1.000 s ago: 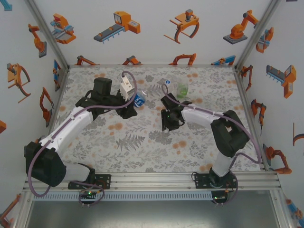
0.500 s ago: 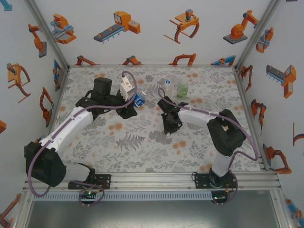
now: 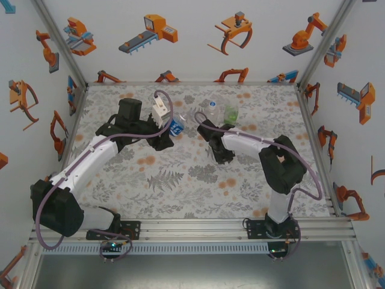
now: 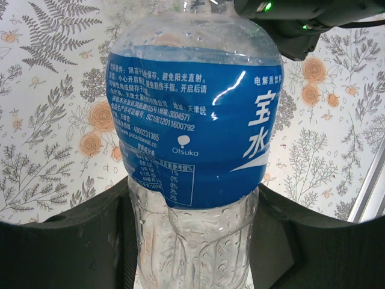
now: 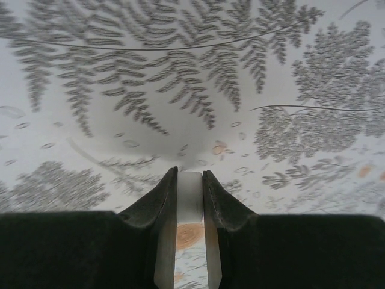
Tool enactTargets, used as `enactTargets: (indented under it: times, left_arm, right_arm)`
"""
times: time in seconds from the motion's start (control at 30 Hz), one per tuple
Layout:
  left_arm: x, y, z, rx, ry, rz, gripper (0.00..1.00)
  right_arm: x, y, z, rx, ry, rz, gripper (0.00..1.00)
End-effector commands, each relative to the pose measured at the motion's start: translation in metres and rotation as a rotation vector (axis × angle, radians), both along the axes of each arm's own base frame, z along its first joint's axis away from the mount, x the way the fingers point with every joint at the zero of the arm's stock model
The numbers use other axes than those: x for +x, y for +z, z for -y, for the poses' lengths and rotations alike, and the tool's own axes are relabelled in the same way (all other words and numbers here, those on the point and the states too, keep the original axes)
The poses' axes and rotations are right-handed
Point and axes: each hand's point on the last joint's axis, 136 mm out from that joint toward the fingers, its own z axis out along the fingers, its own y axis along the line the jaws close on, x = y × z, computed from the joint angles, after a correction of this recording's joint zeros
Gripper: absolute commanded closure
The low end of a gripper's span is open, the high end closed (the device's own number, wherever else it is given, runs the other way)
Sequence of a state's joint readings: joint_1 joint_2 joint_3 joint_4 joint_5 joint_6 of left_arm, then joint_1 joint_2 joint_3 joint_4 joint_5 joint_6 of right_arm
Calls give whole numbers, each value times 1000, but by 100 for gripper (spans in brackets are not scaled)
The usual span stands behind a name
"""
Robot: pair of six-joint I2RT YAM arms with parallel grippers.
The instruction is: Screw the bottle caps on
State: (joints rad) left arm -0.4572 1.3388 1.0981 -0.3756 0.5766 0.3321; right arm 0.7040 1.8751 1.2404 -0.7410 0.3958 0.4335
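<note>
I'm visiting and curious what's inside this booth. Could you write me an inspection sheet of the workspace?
Surface: floral-print mat, flat.
Job's things: blue-label bottle in the left jaws; clear bottle and green bottle standing at the back; white cap pinched in the right jaws.
Clutter: nothing seen.
Grippers: left gripper shut on the blue-label bottle; right gripper shut on the white cap.
Cables: purple cables along both arms.
Surroundings: white walls with orange robot pictures; metal rail at the near edge.
</note>
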Motion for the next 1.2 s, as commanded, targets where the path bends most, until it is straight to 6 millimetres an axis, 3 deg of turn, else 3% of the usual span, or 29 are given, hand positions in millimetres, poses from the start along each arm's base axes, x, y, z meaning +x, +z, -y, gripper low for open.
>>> enactTargets:
  times: [0.0, 0.17, 0.6, 0.77, 0.87, 1.03, 1.17]
  left_arm:
    - [-1, 19, 1, -29, -14, 23, 100]
    - [-2, 19, 1, -27, -16, 22, 100]
    - [-3, 22, 0, -29, -12, 31, 100]
    - [-3, 22, 0, -30, -12, 26, 100]
    - [-3, 21, 0, -28, -12, 25, 100]
    - [-2, 20, 1, -28, -14, 19, 100]
    - [-3, 18, 1, -23, -12, 13, 100]
  right_arm:
    - [1, -1, 14, -225, 80, 24, 80]
    - [-7, -25, -4, -297, 142, 6, 79]
    - [-50, -67, -60, -156, 150, -99, 61]
    - [-58, -65, -73, -72, 140, -120, 57]
    - [-51, -50, -72, -63, 142, -84, 54]
    - [-31, -31, -54, 11, 89, -68, 52]
    - [-26, -29, -48, 180, 42, -108, 52]
